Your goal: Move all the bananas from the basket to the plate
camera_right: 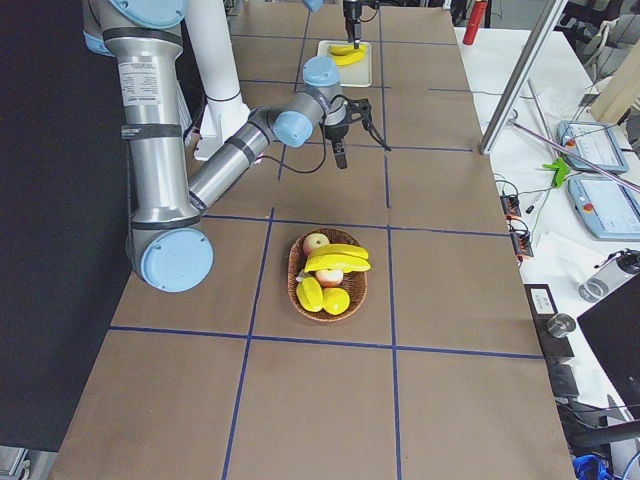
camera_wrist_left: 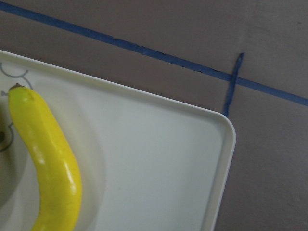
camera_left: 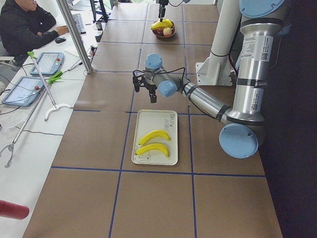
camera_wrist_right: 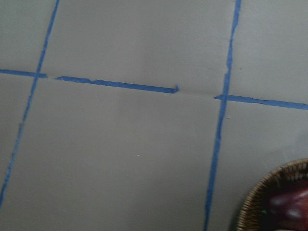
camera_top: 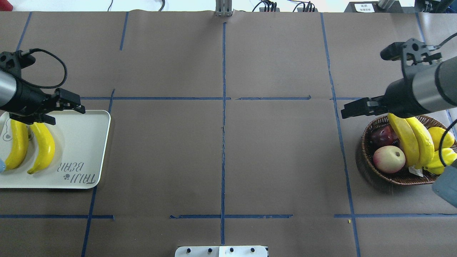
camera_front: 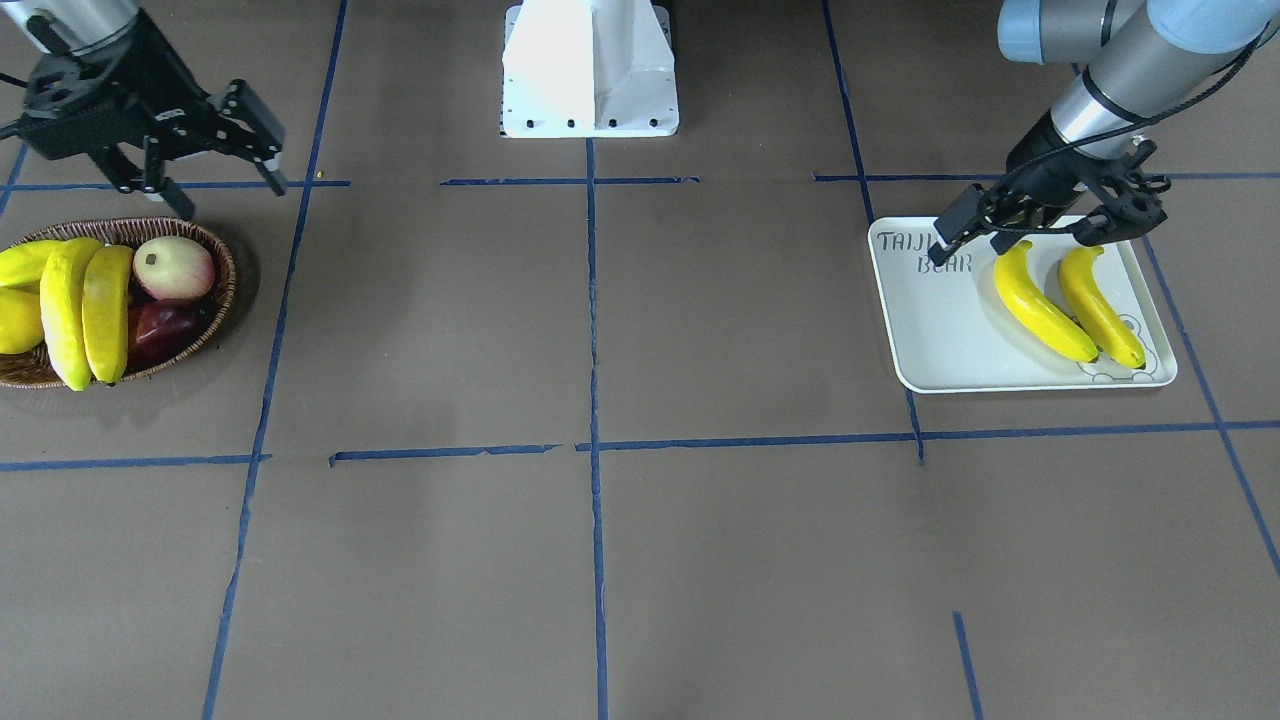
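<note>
On the worktop [camera_front: 600,560], the plate [camera_front: 940,340] carries two bananas [camera_front: 1040,315] side by side. The basket [camera_front: 225,290], well apart, holds two more [camera_front: 105,310] among other fruit [camera_front: 175,268]. About halfway, I'd say. The left gripper [camera_top: 68,116] hangs over the plate's rim, fingers apart and empty. The right gripper [camera_front: 232,197] hovers beside the basket, fingers likewise apart.

Overhead camera behind the robot [camera_front: 590,80] facing forward and down, front camera facing it steeply, both sharing plate [camera_top: 82,142] and basket [camera_top: 364,160], side cameras along the table [camera_left: 158,198] from either end, wrist cameras close over plate corner, basket rim.
</note>
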### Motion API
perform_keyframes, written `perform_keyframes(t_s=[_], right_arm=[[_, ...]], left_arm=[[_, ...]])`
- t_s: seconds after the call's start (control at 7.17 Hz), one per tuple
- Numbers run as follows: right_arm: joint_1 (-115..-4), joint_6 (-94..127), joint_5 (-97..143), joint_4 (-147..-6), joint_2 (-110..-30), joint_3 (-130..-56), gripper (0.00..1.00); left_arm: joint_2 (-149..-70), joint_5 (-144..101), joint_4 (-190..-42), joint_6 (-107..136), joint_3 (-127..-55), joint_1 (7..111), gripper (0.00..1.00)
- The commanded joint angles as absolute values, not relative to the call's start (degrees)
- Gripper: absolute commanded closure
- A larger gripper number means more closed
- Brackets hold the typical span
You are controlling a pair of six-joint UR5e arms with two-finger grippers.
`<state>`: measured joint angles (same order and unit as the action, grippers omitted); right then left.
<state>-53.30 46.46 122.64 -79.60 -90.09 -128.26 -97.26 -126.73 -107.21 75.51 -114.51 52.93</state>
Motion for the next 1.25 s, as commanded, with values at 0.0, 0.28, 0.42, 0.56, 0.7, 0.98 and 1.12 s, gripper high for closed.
perform_keyframes(t_s=[0.0,0.28,0.42,0.56,0.7,0.98,1.12], right_arm=[[-62.5,30.8,129.7,-75.2,-100.5,-124.4,0.00],[-65.6,23.8,129.7,-75.1,-104.7,-120.6,0.00],[-65.7,23.5,129.7,-75.1,-105.2,-119.8,0.00],[-65.7,23.4,129.7,-75.2,-106.3,-119.1,0.00],[-65.7,22.8,129.6,-75.1,-106.8,-117.0,0.04],[-65.4,23.3,129.3,-75.1,-105.2,-113.8,0.26],[-65.4,23.6,129.4,-75.2,-103.2,-112.4,0.30]], left_arm=[[-102.9,-124.6,-104.9,82.0,-114.4,48.5,0.00],[-104.6,-121.6,-104.9,83.4,-113.9,45.7,0.00],[-104.9,-121.5,-104.9,84.1,-113.9,45.1,0.00],[-105.5,-121.5,-104.9,84.2,-113.7,44.5,0.00],[-105.6,-121.4,-104.9,84.3,-113.4,44.2,0.00],[-105.7,-121.4,-104.9,84.3,-113.3,44.1,0.00],[-105.7,-120.4,-104.9,84.2,-113.4,44.1,0.00]])
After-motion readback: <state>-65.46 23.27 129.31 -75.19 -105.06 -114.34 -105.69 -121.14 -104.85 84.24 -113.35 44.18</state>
